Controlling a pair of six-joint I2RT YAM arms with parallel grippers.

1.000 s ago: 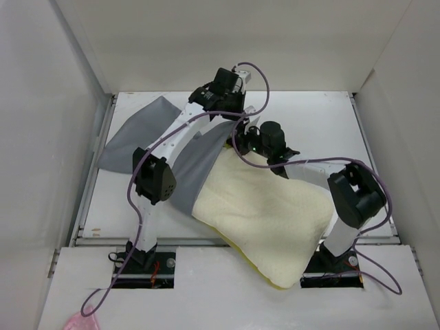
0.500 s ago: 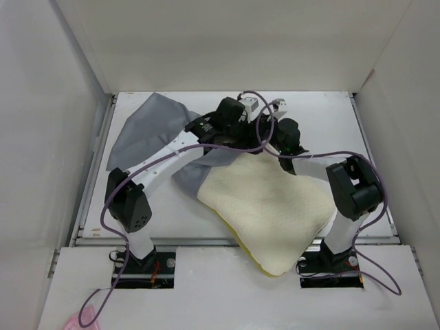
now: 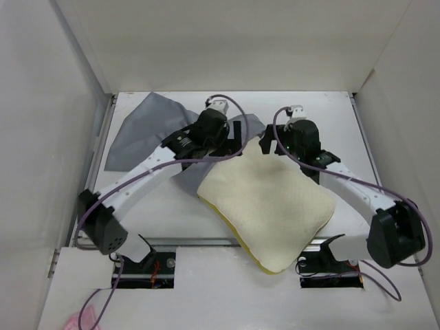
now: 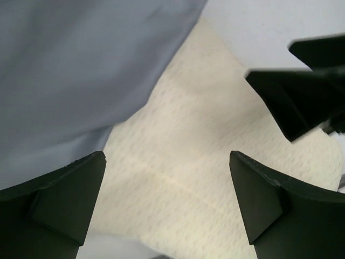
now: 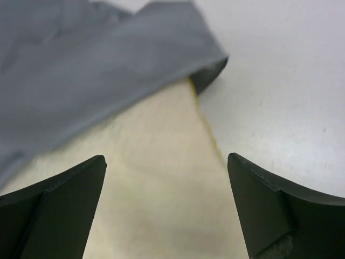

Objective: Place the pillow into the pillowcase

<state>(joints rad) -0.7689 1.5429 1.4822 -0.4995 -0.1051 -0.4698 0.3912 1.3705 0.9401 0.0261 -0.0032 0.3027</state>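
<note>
The cream pillow (image 3: pixel 265 206) lies slanted across the near middle of the table, its near corner hanging over the front edge. The grey pillowcase (image 3: pixel 144 130) is spread at the far left, and its edge lies over the pillow's far corner (image 5: pixel 151 178). My left gripper (image 3: pixel 232 143) hovers open over that corner, nothing between its fingers. In the left wrist view the gripper (image 4: pixel 167 178) has the pillow (image 4: pixel 183 156) below it and the pillowcase (image 4: pixel 81 70) to the left. My right gripper (image 3: pixel 269 143) faces it, also open and empty (image 5: pixel 167 183), above the pillow's yellow edge and the pillowcase (image 5: pixel 97 65).
White walls close in the table (image 3: pixel 344 124) on the left, back and right. The two gripper heads stand close together over the pillow's far corner. A raised lip (image 3: pixel 206 240) runs along the table's front edge.
Both grippers have opened and let go. The left arm has stretched out, the right arm has reached forward. The pillow's far edge has settled flatter, with the pillowcase edge on it.
</note>
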